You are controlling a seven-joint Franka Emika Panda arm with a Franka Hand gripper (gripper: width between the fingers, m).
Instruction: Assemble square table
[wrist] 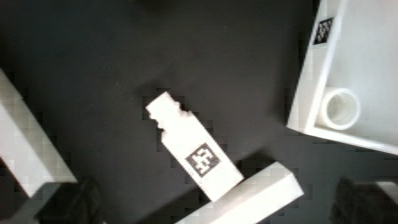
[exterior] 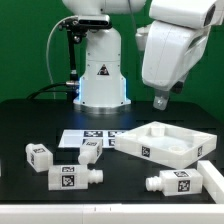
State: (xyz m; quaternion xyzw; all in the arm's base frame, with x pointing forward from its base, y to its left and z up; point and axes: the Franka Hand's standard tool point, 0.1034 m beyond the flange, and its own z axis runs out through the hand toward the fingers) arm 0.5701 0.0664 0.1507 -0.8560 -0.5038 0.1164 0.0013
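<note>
The white square panel [exterior: 165, 141] lies rim up on the black table at the exterior view's right, with tags on its sides. Four short white legs lie loose: one at the left [exterior: 40, 154], one in front [exterior: 70, 178], one by the marker board [exterior: 90, 152], one before the panel [exterior: 170, 183]. My gripper [exterior: 163, 98] hangs high above the leg before the panel, open and empty. In the wrist view a tagged leg [wrist: 192, 146] lies beside the panel's corner [wrist: 349, 85] with its hole [wrist: 338, 108]. The dark fingers [wrist: 54, 203] stand wide apart around the gripper's middle [wrist: 210, 208].
The marker board [exterior: 92, 136] lies flat before the robot base [exterior: 102, 75]. A white bar [exterior: 214, 176] sits at the exterior view's right edge. In the wrist view a white bar [wrist: 267, 195] crosses between the fingers and a white strip [wrist: 25, 130] runs along one side.
</note>
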